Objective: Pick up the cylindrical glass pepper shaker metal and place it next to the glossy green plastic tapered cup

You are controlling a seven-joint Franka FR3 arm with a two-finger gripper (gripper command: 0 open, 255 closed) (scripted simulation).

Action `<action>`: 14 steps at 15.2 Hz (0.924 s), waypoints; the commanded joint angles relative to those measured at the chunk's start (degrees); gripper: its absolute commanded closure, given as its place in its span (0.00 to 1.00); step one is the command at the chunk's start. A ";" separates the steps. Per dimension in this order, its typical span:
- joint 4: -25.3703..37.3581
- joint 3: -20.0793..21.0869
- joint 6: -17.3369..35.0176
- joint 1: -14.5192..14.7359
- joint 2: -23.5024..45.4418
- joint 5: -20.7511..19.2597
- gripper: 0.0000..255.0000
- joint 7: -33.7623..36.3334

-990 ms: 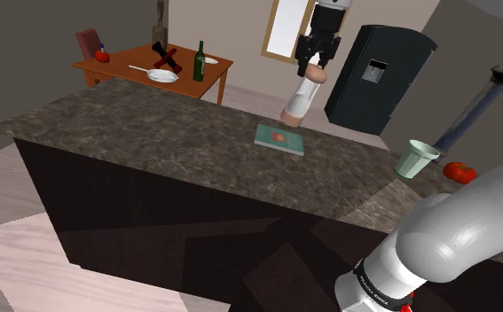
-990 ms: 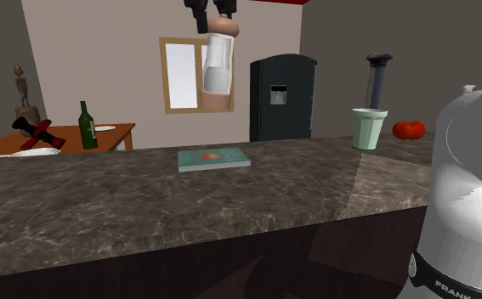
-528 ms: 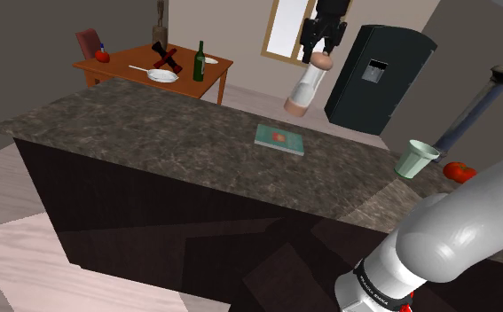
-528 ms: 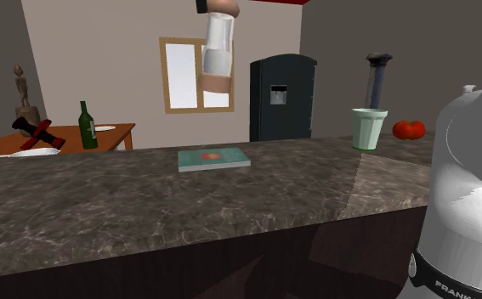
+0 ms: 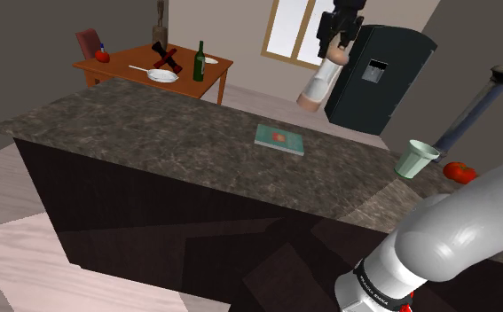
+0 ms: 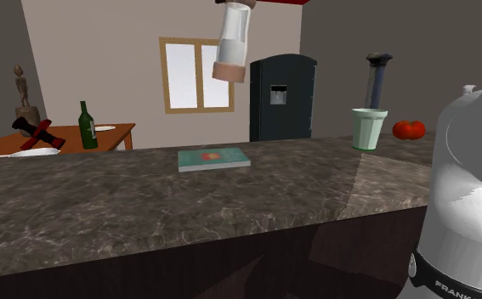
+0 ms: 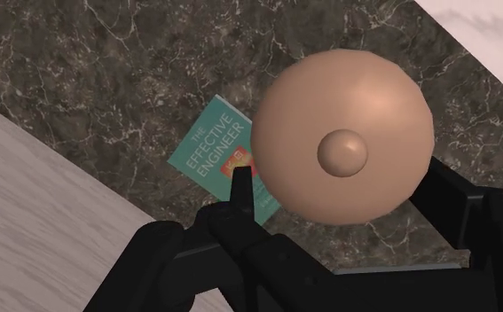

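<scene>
The pepper shaker [image 5: 318, 81] is a clear cylinder with pinkish-tan rounded ends, hanging tilted high above the dark stone counter [image 5: 152, 133]. My gripper [image 5: 339, 37] is shut on its upper end. In the wrist view the shaker's tan domed end [image 7: 342, 146] sits clasped between the black fingers [image 7: 240, 206]. From the second exterior view the shaker [image 6: 233, 47] hangs above and slightly right of the book. The pale green tapered cup [image 5: 415, 159] [image 6: 368, 128] stands upright near the counter's right end, well apart from the shaker.
A teal book [image 5: 279, 138] [image 6: 214, 159] [image 7: 223, 159] lies flat mid-counter. A red tomato [image 5: 459, 172] and a tall dark appliance [image 5: 484, 102] stand beside the cup. Behind are a black fridge [image 5: 378, 75] and a wooden table [image 5: 152, 66] with a green bottle.
The gripper has carried the shaker higher and toward the right of both exterior views, off the book and closer to the cup's side. The cup and book have not moved.
</scene>
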 commanded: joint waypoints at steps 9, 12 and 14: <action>-8.10 -8.20 0.15 -4.04 -9.82 -3.73 1.00 -12.34; -9.33 -10.96 0.19 -5.17 -11.76 -5.19 1.00 -16.22; -9.82 -12.88 0.23 -5.92 -12.77 -6.20 1.00 -18.87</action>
